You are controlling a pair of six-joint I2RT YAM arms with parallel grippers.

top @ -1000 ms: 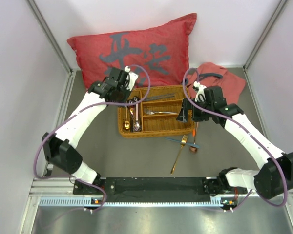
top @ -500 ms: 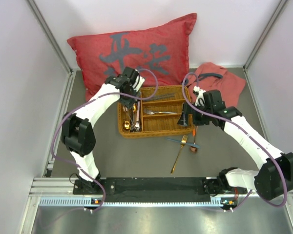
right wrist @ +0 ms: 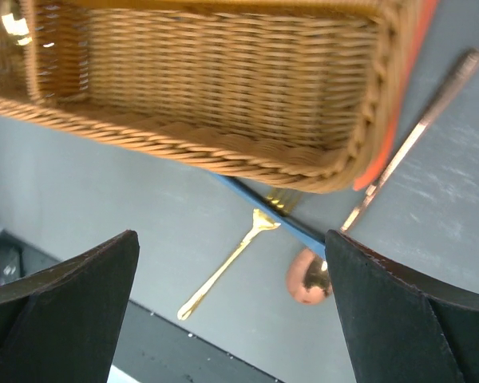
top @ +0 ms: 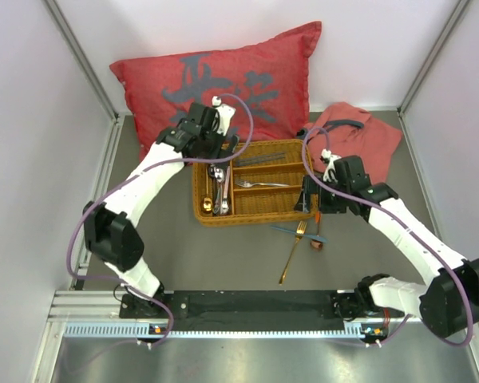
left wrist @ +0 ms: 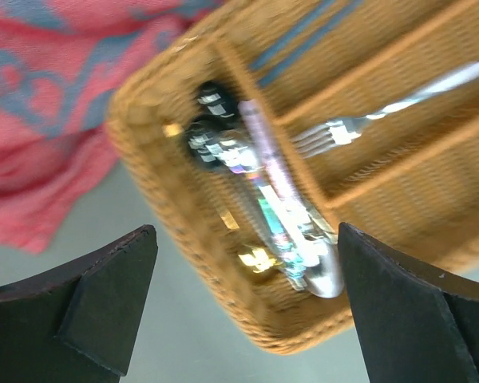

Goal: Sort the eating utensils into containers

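The tan wicker tray [top: 255, 218] lies mid-table. Its long left compartment [left wrist: 223, 203] holds black, silver and gold spoons [left wrist: 291, 227]. A silver fork [left wrist: 343, 128] lies in a middle compartment and dark blue chopsticks [left wrist: 291, 44] in the far one. My left gripper [top: 215, 158] hovers open above the long compartment, with nothing between its fingers [left wrist: 104, 299]. My right gripper [top: 311, 198] stands open and empty over the tray's near right corner. On the table below it lie a gold fork [right wrist: 227, 263], a blue utensil [right wrist: 275, 219] and a copper spoon [right wrist: 310, 281].
A red cushion [top: 223, 84] leans against the back wall behind the tray. A red cloth [top: 363, 132] with a dark strap lies at the back right. White walls close in both sides. The black base rail [top: 247, 307] runs along the near edge.
My left gripper has moved slightly back and right above the tray's long compartment and gone from shut to open. The right gripper has drifted slightly toward the near edge, still open.
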